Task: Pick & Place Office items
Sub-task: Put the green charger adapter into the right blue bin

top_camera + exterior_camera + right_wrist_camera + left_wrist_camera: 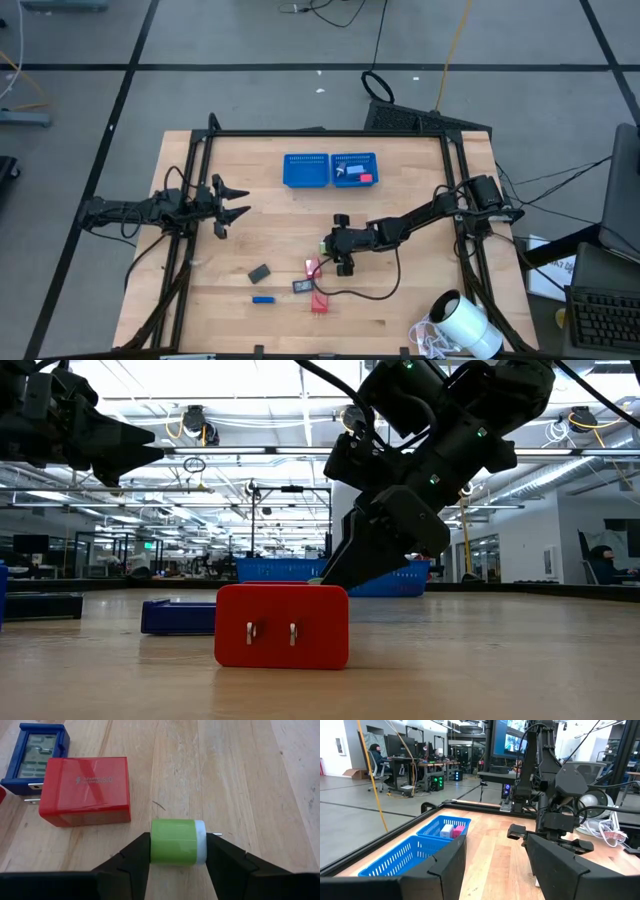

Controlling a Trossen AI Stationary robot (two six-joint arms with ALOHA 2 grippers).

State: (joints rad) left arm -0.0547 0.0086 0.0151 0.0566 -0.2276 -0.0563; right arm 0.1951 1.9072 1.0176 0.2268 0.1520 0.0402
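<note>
Small green cylinder with a white end cap (178, 842), low over the wooden worktop (240, 770), clamped between the right pincer's (178, 851) fingers. Just beside it: red rectangular plastic charger block (85, 790), touching a dark blue framed block (34, 757). Off at the worktop's left edge, left pincer (232, 201) hanging with fingers apart, gripping nothing.

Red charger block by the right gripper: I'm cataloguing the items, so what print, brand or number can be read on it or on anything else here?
Red charger block: a faint embossed line on its top face, ending in "3.0", the rest too blurred to read.
Dark blue piece behind it: a grid pattern, no legible characters.
Green-and-white piece in the right gripper: no text visible.
Nothing else is readable.
</note>
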